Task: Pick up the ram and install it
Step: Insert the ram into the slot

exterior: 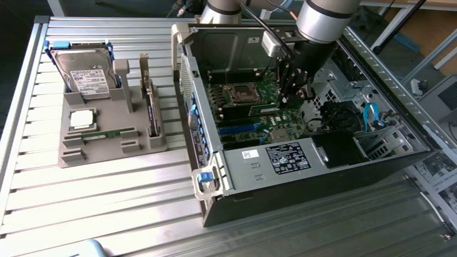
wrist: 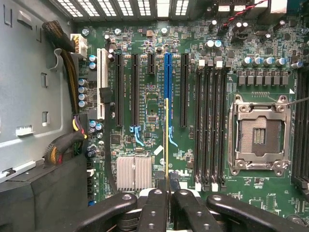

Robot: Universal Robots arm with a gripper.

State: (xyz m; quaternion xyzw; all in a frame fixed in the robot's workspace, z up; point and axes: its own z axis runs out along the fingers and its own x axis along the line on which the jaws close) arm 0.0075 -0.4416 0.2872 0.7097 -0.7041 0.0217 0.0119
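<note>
Open tower case (exterior: 239, 171), grey sheet steel, lying on a ribbed aluminium table (exterior: 107, 209). The black sticker (exterior: 288, 157) with white print on the case frame and a small white sticker (exterior: 249, 154) beside it both carry text I cannot read. The gripper (exterior: 296, 91) is down inside the case, over the green motherboard (exterior: 250, 120). In the wrist view the two black fingers (wrist: 153, 210), studded with screw heads, are closed onto the ram (wrist: 167, 159). It is seen edge-on as a thin yellowish line standing straight out from between the jaws of the gripper (wrist: 168, 194). That edge lines up with the blue expansion slot (wrist: 167, 82), and I cannot tell whether it touches the board. Four long black memory slots (wrist: 210, 125) lie between the expansion slots and the processor socket (wrist: 260, 135), a square with a bright metal frame. A finned silver heatsink (wrist: 135, 172) sits near the fingers. At the exterior view's left, well apart from the case, a grey moulded fixture (exterior: 107, 156) carries a silver hard drive (exterior: 85, 77) in blue rails with an unreadable white label. It also holds a square silver processor chip (exterior: 82, 119).
</note>
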